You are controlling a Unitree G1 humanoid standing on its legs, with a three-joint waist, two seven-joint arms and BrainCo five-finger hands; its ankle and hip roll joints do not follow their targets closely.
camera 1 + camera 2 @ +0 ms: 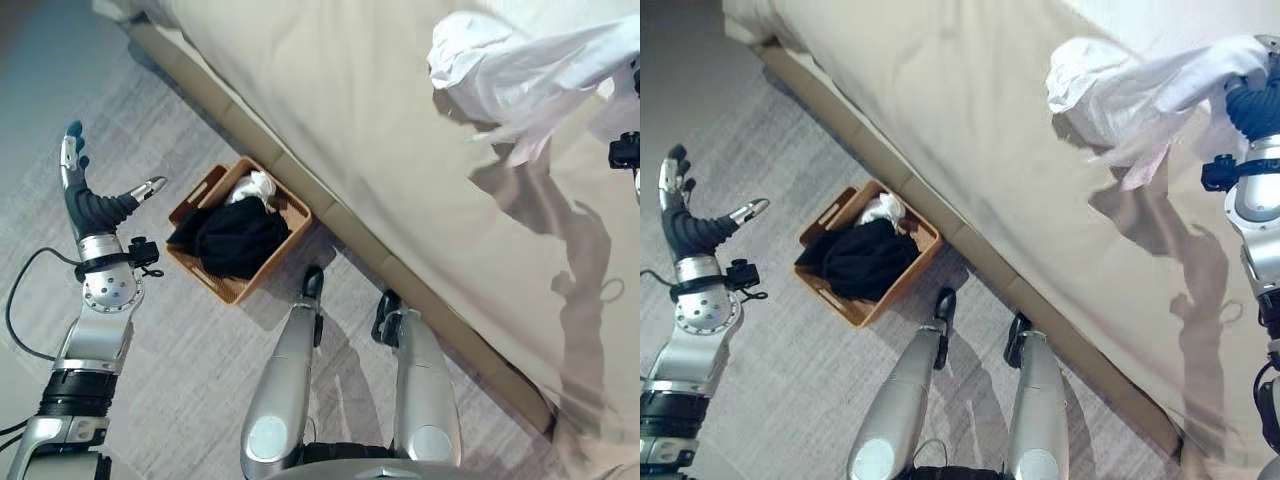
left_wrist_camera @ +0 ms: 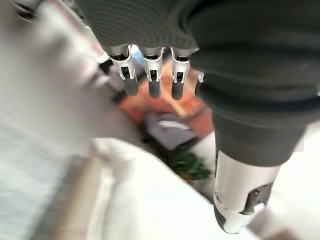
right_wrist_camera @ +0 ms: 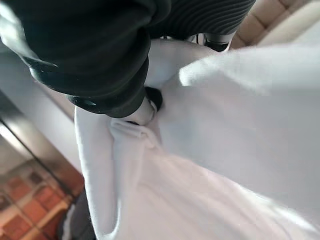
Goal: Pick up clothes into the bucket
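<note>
**A:** Right hand (image 1: 1248,100) is clamped on the white garment (image 1: 1140,85), held up over the bed (image 1: 380,110); the cloth trails off toward the robot's left. You following?

**B:** Yes. Where's the basket (image 1: 292,214)?

**A:** On the floor beside the bed, well off to the left and lower, already holding dark and white clothes. Left hand (image 1: 85,195) hangs just beside it, fingers spread, empty. You'd have to swing the right arm across.

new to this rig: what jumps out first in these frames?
The white garment held up over the beige bed stands out first, with the right hand curled into its cloth. Next, the brown rectangular basket on the grey floor beside the bed, already holding black clothing and a white piece. The left hand hangs open, left of the basket.
</note>
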